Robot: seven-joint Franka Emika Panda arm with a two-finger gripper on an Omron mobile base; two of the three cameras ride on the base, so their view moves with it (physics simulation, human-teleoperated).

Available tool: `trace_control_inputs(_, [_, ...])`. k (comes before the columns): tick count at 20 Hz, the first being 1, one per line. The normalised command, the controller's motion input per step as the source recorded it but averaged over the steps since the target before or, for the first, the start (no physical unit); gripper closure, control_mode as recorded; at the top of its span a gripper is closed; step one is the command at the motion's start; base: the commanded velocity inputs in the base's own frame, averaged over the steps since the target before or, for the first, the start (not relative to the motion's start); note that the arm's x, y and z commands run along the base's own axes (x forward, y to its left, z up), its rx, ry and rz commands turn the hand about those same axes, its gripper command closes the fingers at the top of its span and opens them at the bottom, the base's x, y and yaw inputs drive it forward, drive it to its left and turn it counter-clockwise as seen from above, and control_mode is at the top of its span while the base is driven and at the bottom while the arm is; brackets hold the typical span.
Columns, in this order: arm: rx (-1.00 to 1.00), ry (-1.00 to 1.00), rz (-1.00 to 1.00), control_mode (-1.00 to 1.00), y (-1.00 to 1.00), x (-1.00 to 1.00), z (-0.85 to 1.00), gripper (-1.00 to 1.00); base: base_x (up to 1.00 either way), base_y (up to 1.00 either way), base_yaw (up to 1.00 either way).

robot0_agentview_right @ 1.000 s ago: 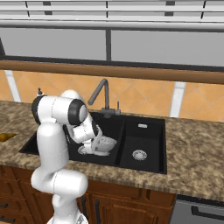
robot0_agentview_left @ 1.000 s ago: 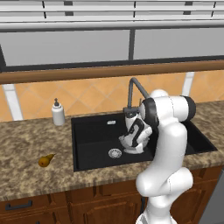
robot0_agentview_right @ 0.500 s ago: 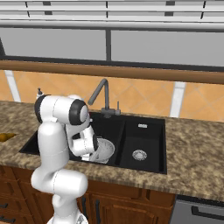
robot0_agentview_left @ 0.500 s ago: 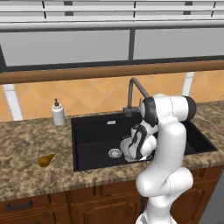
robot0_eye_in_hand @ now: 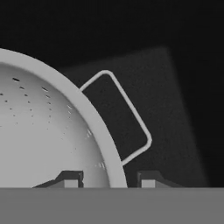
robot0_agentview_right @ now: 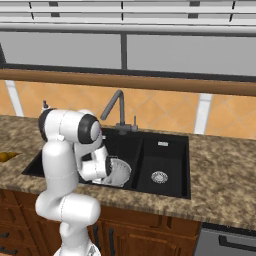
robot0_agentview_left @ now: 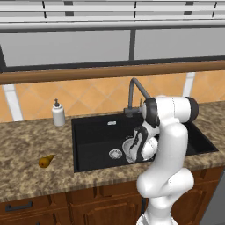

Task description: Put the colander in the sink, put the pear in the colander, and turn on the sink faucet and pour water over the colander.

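Brown speckled worktop [robot0_agentview_left: 26, 145] around black sink [robot0_agentview_left: 94, 132], pincer [robot0_eye_in_hand: 105, 178] low in frame middle open around rim of colander [robot0_eye_in_hand: 39, 131] down in sink, pear [robot0_agentview_left: 45, 161] at left.

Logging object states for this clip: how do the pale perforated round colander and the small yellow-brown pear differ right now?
The pale perforated round colander sits down in the matte black sink, at the gripper; the small yellow-brown pear lies alone on the speckled stone counter, left of the sink. The colander is far wider than the pear. The colander is grey-white, the pear yellow-brown.
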Motion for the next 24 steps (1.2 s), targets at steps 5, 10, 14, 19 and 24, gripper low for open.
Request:
trace_control_inputs(5, [0.0, -0.13, -0.1, -1.0, 0.31, -0.33, 0.02, -1.0, 0.0, 0.0, 0.0])
trace_control_inputs(10, [0.01, -0.2, -0.01, -1.0, 0.33, -0.52, 0.51, -1.0, 0.0, 0.0, 0.0])
trace_control_inputs(14, [0.06, -0.1, 0.0, -1.0, 0.34, -0.5, 0.84, -1.0, 0.0, 0.0, 0.0])
trace_control_inputs(19, [0.12, -0.02, 0.0, -1.0, 0.39, -0.39, 1.0, -1.0, 0.0, 0.0, 0.0])
trace_control_inputs(24, [0.07, 0.0, 0.12, -1.0, 0.48, -0.07, 1.0, -1.0, 0.0, 0.0, 0.0])
